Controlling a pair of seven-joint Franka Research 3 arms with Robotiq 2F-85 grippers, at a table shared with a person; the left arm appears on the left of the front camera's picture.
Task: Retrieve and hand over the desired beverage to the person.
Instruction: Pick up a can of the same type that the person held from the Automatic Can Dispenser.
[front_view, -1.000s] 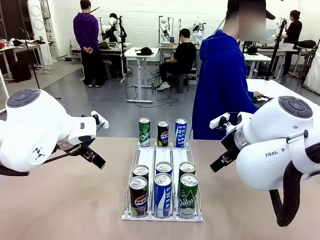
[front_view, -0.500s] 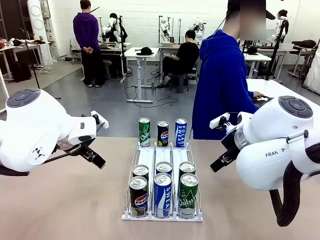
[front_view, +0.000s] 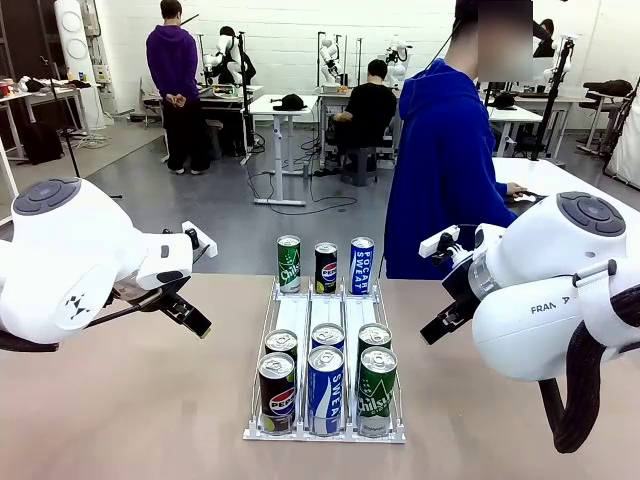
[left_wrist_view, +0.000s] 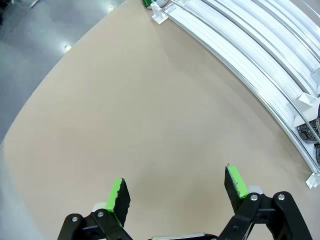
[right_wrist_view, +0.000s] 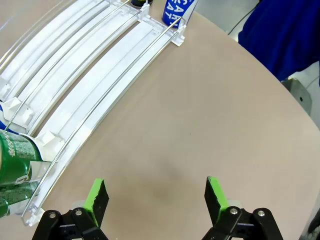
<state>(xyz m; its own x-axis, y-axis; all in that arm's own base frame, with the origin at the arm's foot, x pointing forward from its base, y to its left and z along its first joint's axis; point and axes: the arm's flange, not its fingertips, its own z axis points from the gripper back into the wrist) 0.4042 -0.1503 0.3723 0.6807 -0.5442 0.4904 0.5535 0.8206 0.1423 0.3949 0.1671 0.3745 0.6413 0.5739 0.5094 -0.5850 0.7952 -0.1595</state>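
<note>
A white rack (front_view: 300, 312) in the middle of the table holds drink cans. At its far end stand a green can (front_view: 288, 264), a black can (front_view: 326, 268) and a blue can (front_view: 362, 266). At its near end several more cans stand in two rows, with a black one (front_view: 277, 385), a blue one (front_view: 325, 378) and a green one (front_view: 377, 381) in front. Nothing marks which beverage is wanted. My left gripper (left_wrist_view: 177, 186) hangs open over bare table left of the rack. My right gripper (right_wrist_view: 156, 191) hangs open right of it. The person (front_view: 445, 170) in the blue hoodie stands beyond the far edge, turned sideways.
The tan tabletop (front_view: 130, 400) lies bare on both sides of the rack. A white table (front_view: 560, 180) stands at the person's side, with a hand resting on it. Other people and work tables are far back in the room.
Neither arm nor any can has moved; only someone in the far background has shifted.
</note>
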